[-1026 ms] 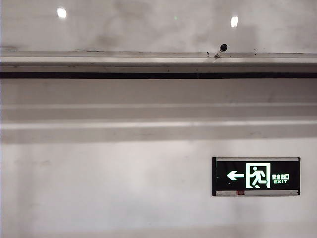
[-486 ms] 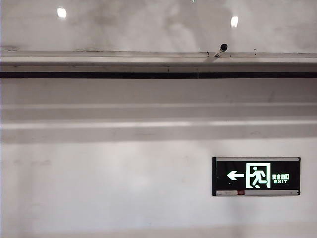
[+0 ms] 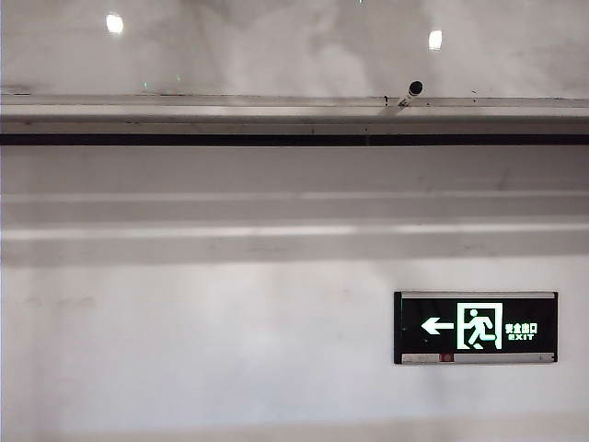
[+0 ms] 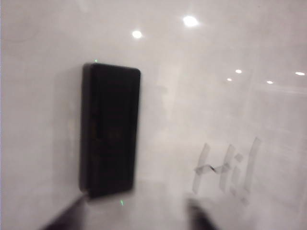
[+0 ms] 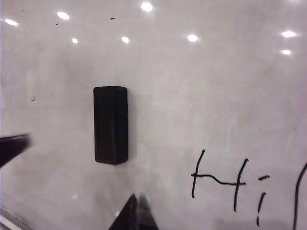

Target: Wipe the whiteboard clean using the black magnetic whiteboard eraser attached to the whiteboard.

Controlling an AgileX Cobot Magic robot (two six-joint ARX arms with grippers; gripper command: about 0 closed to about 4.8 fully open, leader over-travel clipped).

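Observation:
The black magnetic whiteboard eraser [image 4: 110, 129] clings upright to the glossy whiteboard [image 4: 43, 48], blurred in the left wrist view. My left gripper [image 4: 132, 218] is open just short of the eraser's near end, one fingertip [image 4: 62, 219] almost at its corner, nothing between the fingers. In the right wrist view the eraser [image 5: 111, 125] stands a little ahead of my right gripper [image 5: 135, 211], which is shut and empty. Handwritten "Hi" [image 5: 220, 179] marks the whiteboard [image 5: 192, 96] beside the eraser. The exterior view shows only the whiteboard's [image 3: 276, 46] lower strip, with neither gripper nor eraser.
A silver tray rail [image 3: 184, 110] runs under the board, with a marker [image 3: 410, 92] lying on it. Below is a matte wall with a lit exit sign [image 3: 476, 328]. A dark finger [image 5: 12, 146], probably the left gripper's, enters the right wrist view's edge.
In the exterior view only the faint dark reflections on the glossy board have shifted; the rail, marker and sign are unmoved.

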